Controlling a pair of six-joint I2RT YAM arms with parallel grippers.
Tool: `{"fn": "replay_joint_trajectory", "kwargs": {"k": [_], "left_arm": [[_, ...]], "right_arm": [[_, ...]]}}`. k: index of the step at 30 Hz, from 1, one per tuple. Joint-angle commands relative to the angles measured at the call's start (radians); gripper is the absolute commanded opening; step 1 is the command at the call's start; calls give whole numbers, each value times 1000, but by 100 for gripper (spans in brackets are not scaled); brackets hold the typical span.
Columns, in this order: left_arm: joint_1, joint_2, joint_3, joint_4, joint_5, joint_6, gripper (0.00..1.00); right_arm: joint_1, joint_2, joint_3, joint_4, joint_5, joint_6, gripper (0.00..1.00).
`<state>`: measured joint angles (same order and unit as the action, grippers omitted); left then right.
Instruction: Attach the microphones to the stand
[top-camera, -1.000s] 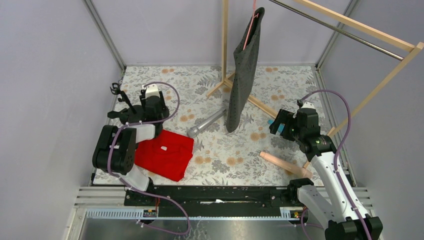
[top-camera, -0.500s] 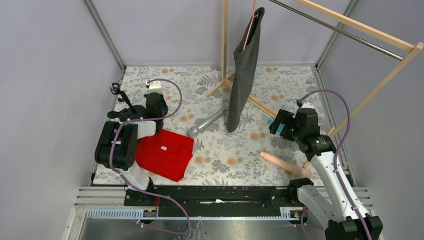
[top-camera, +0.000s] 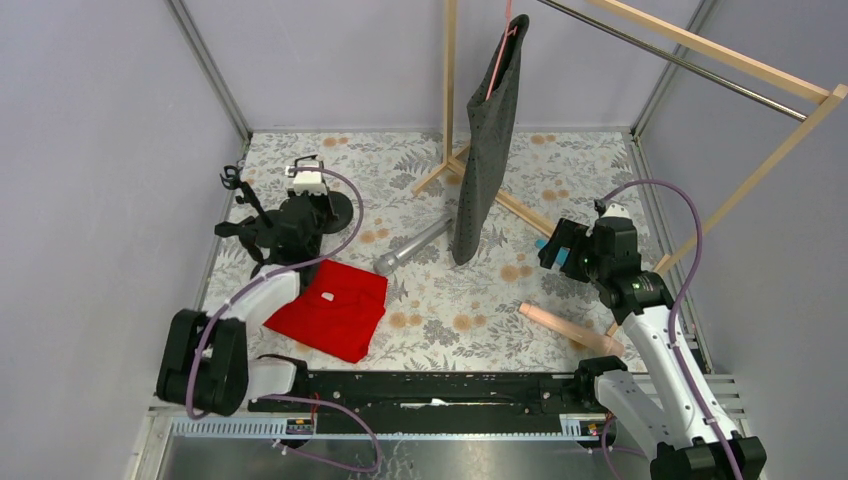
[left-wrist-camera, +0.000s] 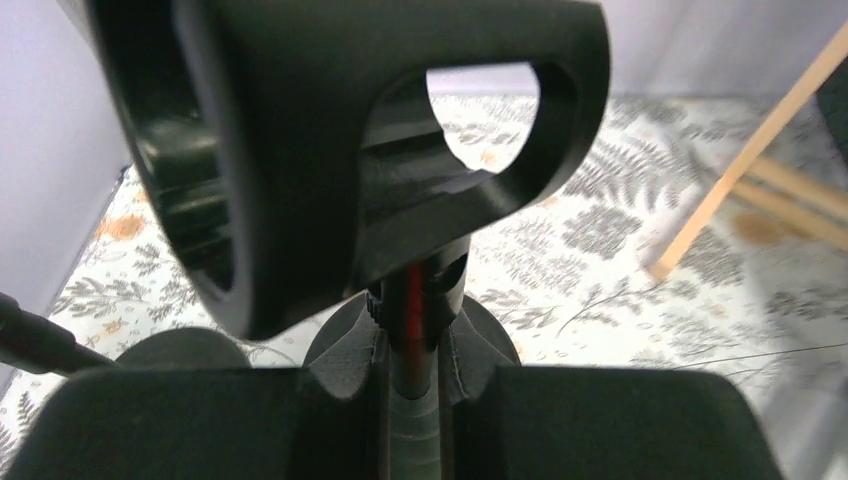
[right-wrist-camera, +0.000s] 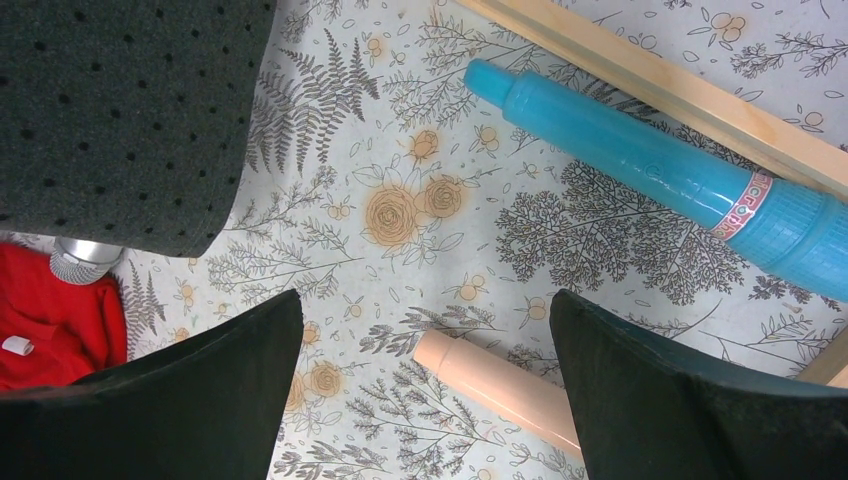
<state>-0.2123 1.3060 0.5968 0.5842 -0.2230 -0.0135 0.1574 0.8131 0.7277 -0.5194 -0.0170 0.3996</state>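
My left gripper (top-camera: 308, 215) is shut on the thin pole of the black microphone stand (top-camera: 240, 200) at the far left of the table. In the left wrist view the pole (left-wrist-camera: 420, 330) sits between my fingers, with a black clip (left-wrist-camera: 330, 150) close overhead and the round base (left-wrist-camera: 480, 335) beyond. My right gripper (top-camera: 557, 250) is open and empty above the table (right-wrist-camera: 425, 300). The cyan microphone (right-wrist-camera: 660, 170) lies beyond it by a wooden rail. The peach microphone (right-wrist-camera: 500, 385) (top-camera: 565, 327) lies between its fingers, lower down. The silver microphone (top-camera: 412, 246) lies mid-table.
A red cloth (top-camera: 333, 308) lies near my left arm. A dark grey garment (top-camera: 487, 150) hangs from a wooden rack (top-camera: 700, 50) whose base rails (top-camera: 520, 210) cross the table behind the microphones. Walls close in the left, back and right sides.
My left arm has stretched out and risen, and its gripper has turned on the stand; the stand's round base now shows right of it. The right arm has not moved.
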Motion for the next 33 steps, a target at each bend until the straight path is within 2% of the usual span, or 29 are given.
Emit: {"fn": "replay_joint_trajectory", "kwargs": {"k": [1, 4, 12, 16, 25, 33], "left_arm": [[4, -150, 5, 45, 123, -88, 0], [-20, -235, -22, 41, 268, -146, 0], [-142, -402, -44, -71, 449, -240, 0], [-262, -470, -109, -72, 511, -259, 0], [-482, -530, -296, -6, 512, -262, 0], [-639, -479, -368, 59, 401, -118, 0]], "right_arm": [[10, -25, 4, 14, 11, -12, 100], [10, -30, 4, 16, 39, -13, 100], [10, -72, 0, 23, 40, -11, 100], [10, -99, -3, 33, 34, -10, 100], [10, -140, -6, 74, -41, 1, 100], [10, -153, -35, 206, -302, -41, 98]]}}
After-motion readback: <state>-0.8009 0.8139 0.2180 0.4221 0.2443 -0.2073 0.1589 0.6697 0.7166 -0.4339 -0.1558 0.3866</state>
